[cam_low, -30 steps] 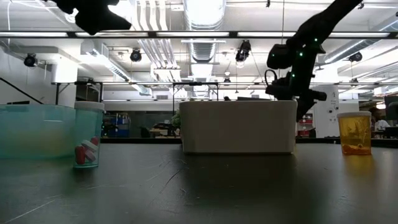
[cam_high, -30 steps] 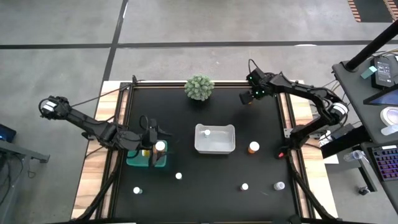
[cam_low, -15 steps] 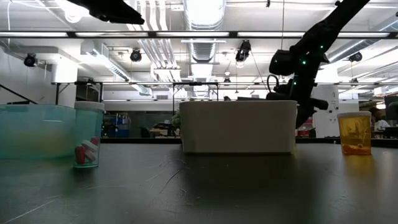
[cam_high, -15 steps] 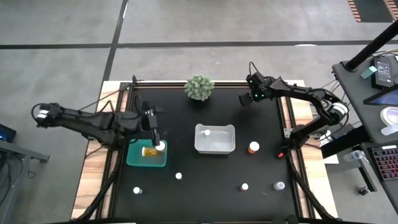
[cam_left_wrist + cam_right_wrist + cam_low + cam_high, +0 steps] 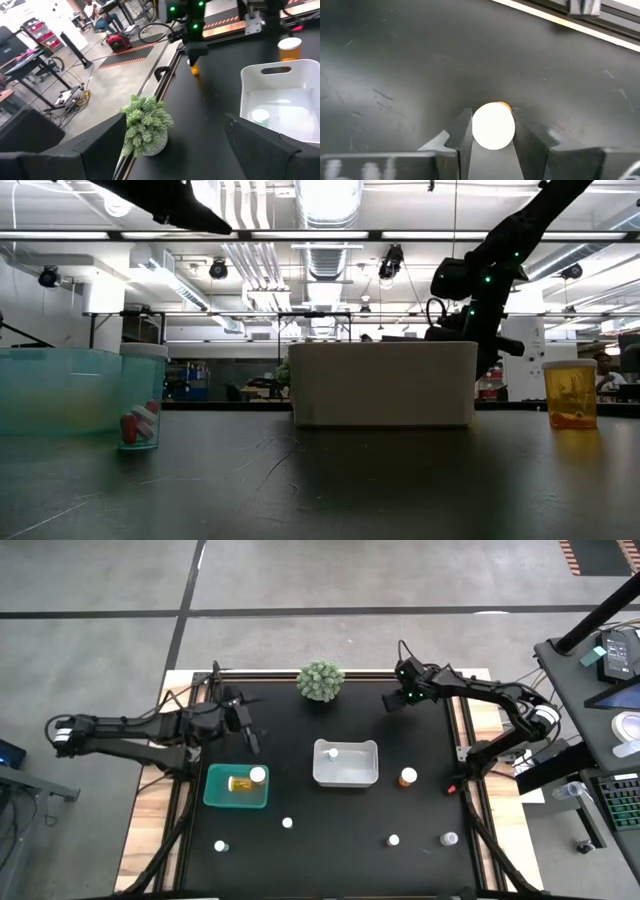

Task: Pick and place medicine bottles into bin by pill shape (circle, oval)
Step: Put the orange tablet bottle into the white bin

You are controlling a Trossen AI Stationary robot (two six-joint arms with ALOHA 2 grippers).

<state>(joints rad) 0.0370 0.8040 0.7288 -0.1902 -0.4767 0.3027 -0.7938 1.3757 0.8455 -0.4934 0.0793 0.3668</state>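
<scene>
My right gripper (image 5: 393, 700) is at the table's far right, shut on an amber medicine bottle with a white cap (image 5: 493, 126). It also shows in the left wrist view (image 5: 194, 69). My left gripper (image 5: 248, 738) is open and empty, raised between the teal bin (image 5: 214, 798) and the plant. Its fingers stand wide apart in its wrist view (image 5: 175, 150). An amber bottle (image 5: 240, 783) lies on its side in the teal bin. A white-capped bottle (image 5: 258, 775) stands at that bin's right end. The white bin (image 5: 372, 764) holds one bottle (image 5: 333, 752). My right gripper pinches the bottle between its two fingers, which lie against opposite sides of the white cap's rim (image 5: 476, 127). The fingers come from above, pointing down. The bottle stays upright below them. Whether its base is on the table I cannot tell.
A green spiky plant (image 5: 320, 681) stands at the far edge. An amber bottle (image 5: 407, 777) stands right of the white bin. Several white-capped bottles stand near the front edge: (image 5: 221, 846), (image 5: 287, 823), (image 5: 394, 839), (image 5: 449, 837).
My left gripper has drawn back from over the teal bin toward the table's far edge and upward. The amber bottle it covered now lies uncovered in the teal bin. My right gripper is still in about the same place.
</scene>
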